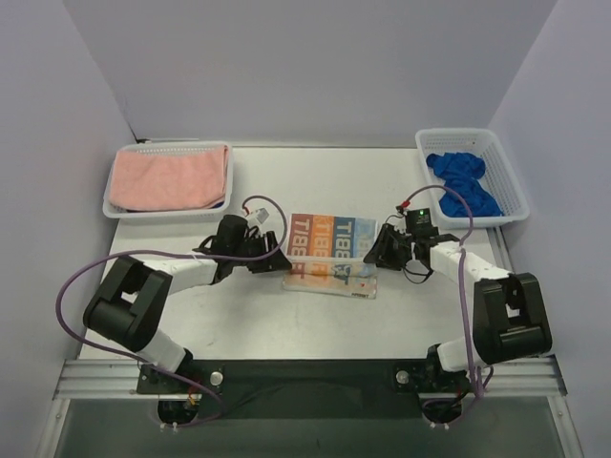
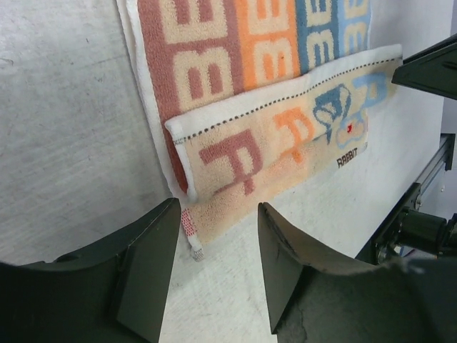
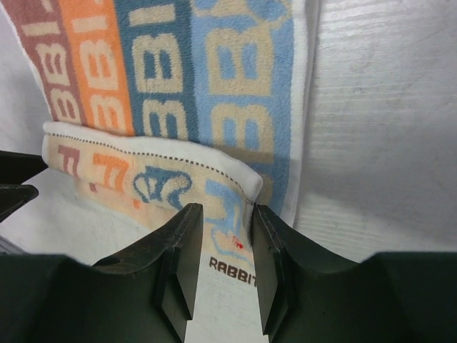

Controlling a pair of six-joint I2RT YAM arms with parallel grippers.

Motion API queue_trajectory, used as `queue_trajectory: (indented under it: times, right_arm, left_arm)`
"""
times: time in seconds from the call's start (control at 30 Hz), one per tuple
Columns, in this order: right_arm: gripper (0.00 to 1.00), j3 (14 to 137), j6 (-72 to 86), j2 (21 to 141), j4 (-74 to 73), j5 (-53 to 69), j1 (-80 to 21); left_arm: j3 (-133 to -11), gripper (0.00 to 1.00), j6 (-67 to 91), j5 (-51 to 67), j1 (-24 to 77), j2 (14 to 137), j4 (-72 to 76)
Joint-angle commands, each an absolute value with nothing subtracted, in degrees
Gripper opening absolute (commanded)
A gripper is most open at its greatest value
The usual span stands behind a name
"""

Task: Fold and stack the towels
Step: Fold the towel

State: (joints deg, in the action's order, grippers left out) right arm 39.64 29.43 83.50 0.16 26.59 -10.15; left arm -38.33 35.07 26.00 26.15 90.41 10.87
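I judge the rabbit towel (image 1: 331,253) limp, light terry; I'd pinch its near corners. Left hand (image 2: 218,209) and right hand (image 3: 226,211) are spread, empty.

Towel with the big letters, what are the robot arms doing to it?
Two robot arms are folding the letter towel in the middle of the table. Its near edge is folded over. The left hand and the right hand sit open at its ends, not gripping. A pink towel lies folded in the left basket, and a blue towel lies crumpled in the right basket.
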Motion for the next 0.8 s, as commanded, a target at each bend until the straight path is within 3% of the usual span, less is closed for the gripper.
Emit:
queue_trajectory:
  times: [0.0,0.27,0.47,0.6,0.77]
  right_arm:
    - [0.34,39.0,26.6,79.5,-2.8,26.8,-11.2]
    - [0.34,35.3,24.4,75.4,-3.8,27.4,-13.9]
    - [0.35,29.6,26.7,70.1,-5.4,23.6,-14.0]
    - [0.48,29.2,26.5,67.6,-8.0,21.9,-14.1]
    - [0.53,35.0,20.7,65.7,-11.0,20.5,-15.5]
  left_arm:
    - [-37.1,0.58,34.6,28.3,26.0,87.3,11.1]
    - [-33.8,0.59,36.4,29.2,26.7,82.4,11.0]
    - [-32.3,0.73,35.7,25.9,26.9,75.5,6.7]
    - [-33.4,0.82,32.6,23.1,27.3,73.0,2.4]
    - [-35.8,0.84,29.5,21.7,27.5,72.3,-2.3]
